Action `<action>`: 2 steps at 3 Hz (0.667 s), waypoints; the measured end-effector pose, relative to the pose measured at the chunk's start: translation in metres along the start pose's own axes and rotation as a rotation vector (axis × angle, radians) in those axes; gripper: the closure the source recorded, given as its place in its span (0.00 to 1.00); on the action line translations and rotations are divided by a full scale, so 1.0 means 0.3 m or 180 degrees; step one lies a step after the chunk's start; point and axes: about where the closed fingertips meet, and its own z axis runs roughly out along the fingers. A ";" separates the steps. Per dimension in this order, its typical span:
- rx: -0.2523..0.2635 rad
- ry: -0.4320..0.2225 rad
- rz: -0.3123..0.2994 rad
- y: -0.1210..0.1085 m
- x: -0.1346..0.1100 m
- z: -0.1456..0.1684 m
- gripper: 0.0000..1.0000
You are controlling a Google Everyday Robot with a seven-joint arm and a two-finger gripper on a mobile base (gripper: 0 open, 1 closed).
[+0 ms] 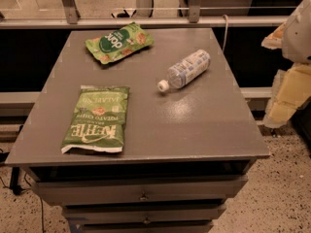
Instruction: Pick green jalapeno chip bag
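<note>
The green jalapeno chip bag (97, 119) lies flat near the front left corner of the grey table (194, 125). It is light green with white "KETTLE" lettering and its white bottom edge faces the front. My gripper (287, 93) hangs off the table's right edge, well to the right of the bag and touching nothing.
A smaller crinkled green bag with a dark-green round logo (119, 42) lies at the back left. A clear plastic water bottle (187, 70) with a white cap lies on its side right of centre. Drawers (143, 195) sit under the tabletop. A rail (146, 22) runs behind.
</note>
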 end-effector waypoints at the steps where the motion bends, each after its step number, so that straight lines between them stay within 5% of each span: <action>1: 0.0000 0.0000 0.0000 0.000 0.000 0.000 0.00; 2: 0.0037 -0.0107 -0.0051 -0.004 -0.042 0.009 0.00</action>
